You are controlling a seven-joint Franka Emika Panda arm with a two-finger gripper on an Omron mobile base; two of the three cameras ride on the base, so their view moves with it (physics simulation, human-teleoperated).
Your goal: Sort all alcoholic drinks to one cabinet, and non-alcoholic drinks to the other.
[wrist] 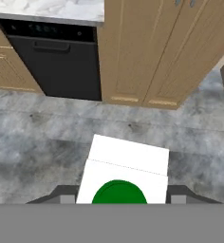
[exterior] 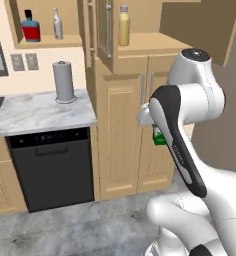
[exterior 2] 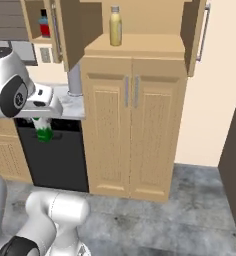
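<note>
Running across the kitchen is a mottled grey stone-look floor (wrist: 42, 133), with a white-veined marble countertop (exterior: 35, 112) above a black dishwasher (exterior: 52, 167). Just right of that stands the tall light-wood pantry unit (exterior 2: 130, 130), its panelled lower doors shut, silver bar handles side by side. Its upper doors hang open, and the tall yellow bottle with a pale grey cap (exterior: 123, 26) stands upright on the shelf there. Left of it, the small light-wood box cabinet (exterior: 45, 42) holds the squat blue bottle with red label and black cap (exterior: 30, 26) and, just beside it, the slim grey long-necked bottle (exterior: 57, 24). A grey cylindrical paper-towel holder (exterior: 64, 81) stands on the countertop below. The gripper (wrist: 119, 201) hangs over the floor before the pantry's lower doors, its fingers clamped on the small green-and-white carton (wrist: 126, 173), held well below the open shelf.
</note>
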